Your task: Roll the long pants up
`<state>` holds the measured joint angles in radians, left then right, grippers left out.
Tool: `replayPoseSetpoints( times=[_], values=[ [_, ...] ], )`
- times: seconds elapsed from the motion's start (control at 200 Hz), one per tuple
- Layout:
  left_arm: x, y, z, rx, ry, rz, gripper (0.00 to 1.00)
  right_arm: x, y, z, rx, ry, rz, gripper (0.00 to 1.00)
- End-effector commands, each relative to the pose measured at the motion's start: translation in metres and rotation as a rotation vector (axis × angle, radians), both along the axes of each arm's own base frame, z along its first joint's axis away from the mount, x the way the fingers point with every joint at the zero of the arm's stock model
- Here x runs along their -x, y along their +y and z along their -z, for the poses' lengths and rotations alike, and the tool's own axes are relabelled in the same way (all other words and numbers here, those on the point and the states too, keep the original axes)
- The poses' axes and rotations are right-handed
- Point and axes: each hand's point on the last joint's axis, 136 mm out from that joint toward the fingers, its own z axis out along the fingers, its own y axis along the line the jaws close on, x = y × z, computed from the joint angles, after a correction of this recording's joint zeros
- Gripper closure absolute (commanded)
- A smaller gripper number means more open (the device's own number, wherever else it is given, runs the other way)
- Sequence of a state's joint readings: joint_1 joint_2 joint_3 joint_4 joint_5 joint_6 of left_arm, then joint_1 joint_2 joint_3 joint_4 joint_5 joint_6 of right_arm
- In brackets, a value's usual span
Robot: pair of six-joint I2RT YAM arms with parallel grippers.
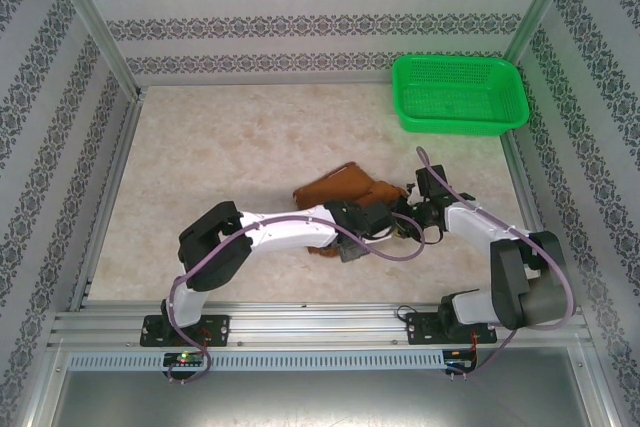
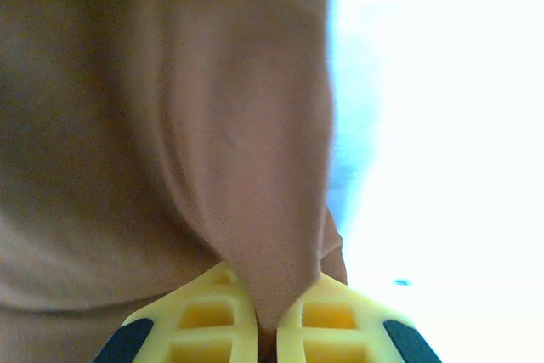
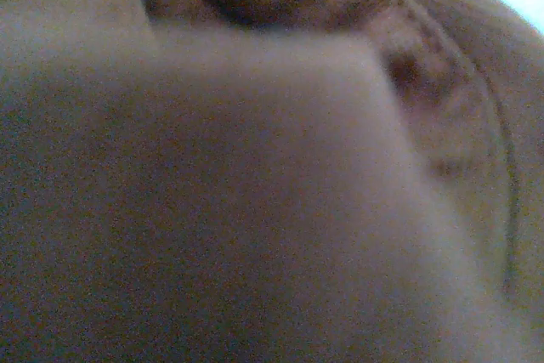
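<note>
Jaws on the left gripper (image 2: 265,316) were pressed together on a fold of the long pants (image 1: 340,189), with the rust-brown cloth squeezed up between its two yellow fingers (image 2: 204,316). Whether the right gripper (image 1: 408,219) was spread or closed I could not tell. From above it was a dark shape against the cloth, and its own camera sat right up against blurred brown fabric.

Around them, patterned wall panels (image 1: 60,97) stood on three sides of the pale marbled table (image 1: 200,167). A metal rail (image 1: 320,322) ran along the near edge with both arm bases bolted to it. A green basket (image 1: 462,127) sat in the far right corner, well apart from the pants. The white forearm of the left arm (image 1: 290,225) lay across the near edge of the cloth and hid part of it from the top camera. The right wrist (image 1: 432,192) covered its right end.

The pants were bunched into a compact, creased heap near the middle of the table, with a flatter flap sticking out toward the far left. A stitched seam (image 3: 501,167) curved across the cloth in the right wrist view. The two grippers met at the near right side of the heap, the left one pinching it and the right one touching it or just beside it.
</note>
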<state>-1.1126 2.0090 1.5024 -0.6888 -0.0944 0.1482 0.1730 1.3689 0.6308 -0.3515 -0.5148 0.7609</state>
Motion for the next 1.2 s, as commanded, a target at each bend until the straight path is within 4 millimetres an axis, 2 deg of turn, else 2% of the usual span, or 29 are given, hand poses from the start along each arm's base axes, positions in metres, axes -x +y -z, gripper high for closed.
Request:
replayPoseSetpoints(
  times=[0.0,0.025,0.075,0.085,0.115,0.145,0.225,0.34,0.59,0.709,0.839,1.024,1.199],
  values=[
    [0.065,-0.006,-0.021,0.057,0.295,0.045,1.0,-0.012,-0.022,-0.018,0.155,-0.09,-0.009,0.3],
    [0.067,-0.007,-0.025,0.068,0.317,0.048,1.0,-0.017,-0.025,-0.027,0.167,-0.126,0.005,0.25],
    [0.067,-0.009,-0.033,0.092,0.342,0.035,1.0,-0.024,-0.031,-0.046,0.194,-0.181,0.031,0.23],
    [0.068,-0.009,-0.033,0.097,0.35,0.033,1.0,-0.026,-0.033,-0.052,0.204,-0.196,0.038,0.18],
    [0.069,-0.01,-0.036,0.119,0.379,0.027,1.0,-0.027,-0.037,-0.059,0.222,-0.212,0.051,0.13],
    [0.069,-0.01,-0.037,0.142,0.41,0.016,1.0,-0.03,-0.042,-0.071,0.238,-0.238,0.07,0.13],
    [0.069,-0.013,-0.045,0.231,0.51,-0.023,1.0,-0.028,-0.058,-0.088,0.287,-0.267,0.138,0.12],
    [0.066,-0.019,-0.064,0.398,0.666,-0.08,1.0,-0.021,-0.078,-0.1,0.312,-0.29,0.233,0.12],
    [0.049,-0.026,-0.096,0.674,0.925,-0.188,1.0,0.0,-0.069,-0.105,0.262,-0.256,0.195,0.12],
    [0.038,-0.027,-0.106,0.773,1.018,-0.244,1.0,0.007,-0.066,-0.119,0.222,-0.302,0.209,0.12],
    [0.016,-0.022,-0.117,0.888,1.081,-0.342,1.0,0.012,-0.06,-0.13,0.163,-0.337,0.22,0.11],
    [-0.02,-0.01,-0.118,1.042,1.079,-0.512,1.0,0.017,-0.045,-0.127,0.075,-0.315,0.198,0.11],
    [-0.05,0.007,-0.106,1.215,1.089,-0.678,1.0,0.016,-0.032,-0.116,0.031,-0.298,0.175,0.11]
  ],
)
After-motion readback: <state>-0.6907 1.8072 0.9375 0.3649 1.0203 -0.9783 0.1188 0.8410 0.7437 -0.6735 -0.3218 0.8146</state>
